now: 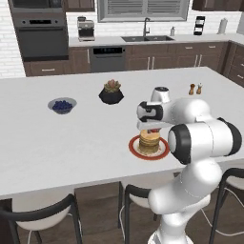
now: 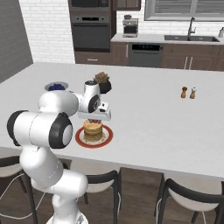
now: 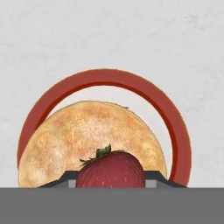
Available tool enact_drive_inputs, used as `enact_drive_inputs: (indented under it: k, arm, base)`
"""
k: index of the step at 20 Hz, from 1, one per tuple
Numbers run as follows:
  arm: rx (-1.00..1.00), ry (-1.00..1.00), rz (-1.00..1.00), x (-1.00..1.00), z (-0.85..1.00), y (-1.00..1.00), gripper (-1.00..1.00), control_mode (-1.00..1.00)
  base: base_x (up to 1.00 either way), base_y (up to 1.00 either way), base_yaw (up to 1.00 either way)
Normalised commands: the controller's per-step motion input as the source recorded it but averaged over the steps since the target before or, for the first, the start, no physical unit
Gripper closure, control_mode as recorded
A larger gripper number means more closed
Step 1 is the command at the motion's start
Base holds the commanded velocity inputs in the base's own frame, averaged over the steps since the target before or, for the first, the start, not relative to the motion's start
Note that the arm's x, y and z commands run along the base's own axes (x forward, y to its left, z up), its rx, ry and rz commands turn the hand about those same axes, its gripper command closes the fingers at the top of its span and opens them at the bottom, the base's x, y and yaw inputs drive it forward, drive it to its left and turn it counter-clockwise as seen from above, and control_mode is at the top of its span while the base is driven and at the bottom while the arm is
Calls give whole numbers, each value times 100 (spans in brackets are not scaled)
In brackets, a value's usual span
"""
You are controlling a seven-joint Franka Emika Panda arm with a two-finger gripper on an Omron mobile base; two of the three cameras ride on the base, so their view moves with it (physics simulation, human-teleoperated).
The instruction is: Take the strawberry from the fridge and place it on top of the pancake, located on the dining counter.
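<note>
We are at the placing step: the strawberry [image 3: 111, 169] is pinched between the fingers [image 3: 59, 180] and hangs just above the pancake [image 3: 89, 142], which sits on its red-rimmed plate [image 3: 175, 127] on the white table [image 1: 71, 143]. In the hand view the berry lies over the near part of the top pancake, its green cap pointing toward the stack's middle — so we judge it already over the target, though a little off centre. The next move, as we read it, calls for a short descent until the berry rests on the stack, then spreading the fingers; let go too high and the round berry could roll off onto the plate. The arm is folded — elbow raised near the table's near edge, forearm reaching out, and the gripper [image 2: 92, 120] pointing straight down over the stack. The bowl of blueberries [image 1: 62, 105] and the potted plant [image 1: 111, 92] stand well apart, farther back to the left.
</note>
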Motion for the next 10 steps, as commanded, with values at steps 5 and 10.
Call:
enact_drive_inputs:
  k: [5,10]
  arm:
    - [-1,0,0,0,-5,1,100,-100]
    - [0,0,0,0,0,1,100,-100]
  base:
    - [0,0,0]
    - [0,0,0]
